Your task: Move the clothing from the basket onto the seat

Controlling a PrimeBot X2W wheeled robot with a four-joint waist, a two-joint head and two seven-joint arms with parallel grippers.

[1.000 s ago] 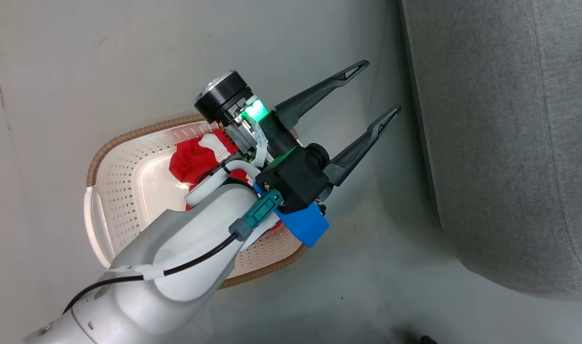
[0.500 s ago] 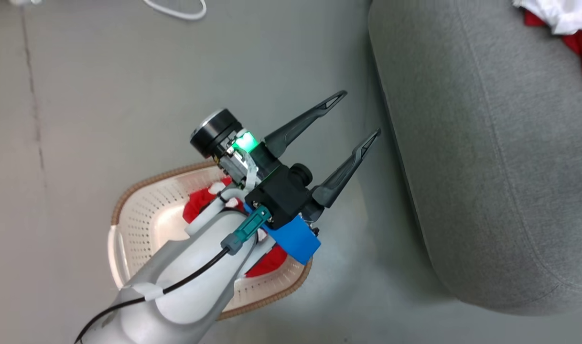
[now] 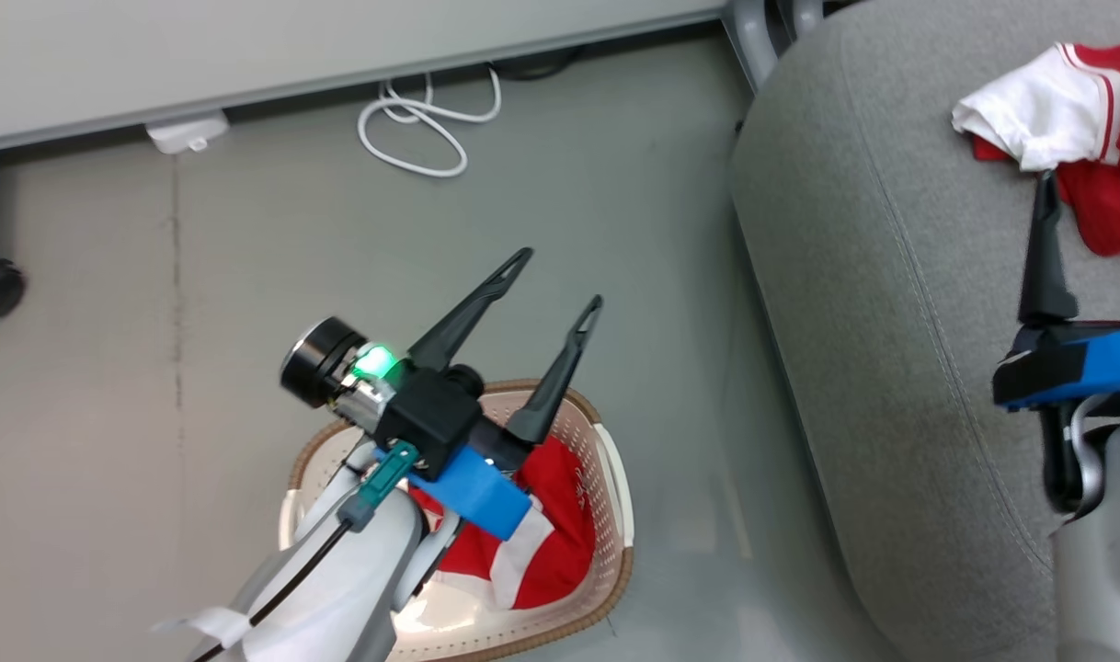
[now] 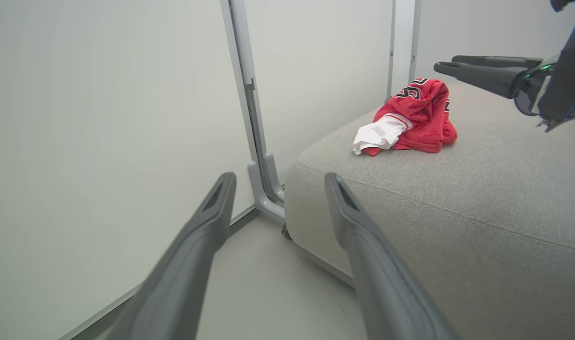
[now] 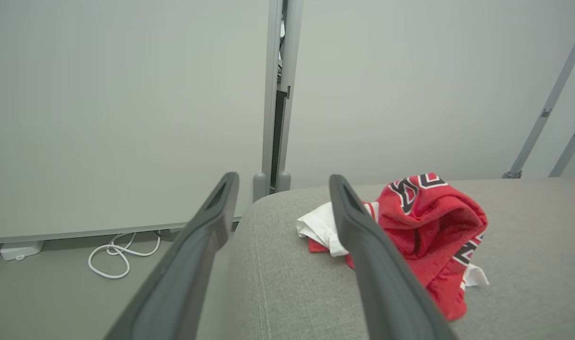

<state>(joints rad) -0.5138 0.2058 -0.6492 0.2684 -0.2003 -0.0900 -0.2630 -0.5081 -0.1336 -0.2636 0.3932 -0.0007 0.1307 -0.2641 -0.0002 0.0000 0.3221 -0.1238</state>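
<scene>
Left gripper (image 3: 560, 276): I see it spread, empty, lower centre.
Right gripper (image 3: 1093, 179): spread, empty, right edge.
Clothing: red white-banded garment (image 3: 560, 529) in cream perforated plastic basket (image 3: 615, 478), lower centre; red lettered jersey (image 5: 429, 222) on grey fabric seat (image 3: 873, 322), upper right.

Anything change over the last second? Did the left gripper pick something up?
Mainly the head view swung, bringing the white cable, the red garment on the sofa and the right gripper into view. The left gripper grabbed nothing: it stays open and empty above the basket, with red clothing still inside. That arm itself moved too.
</scene>
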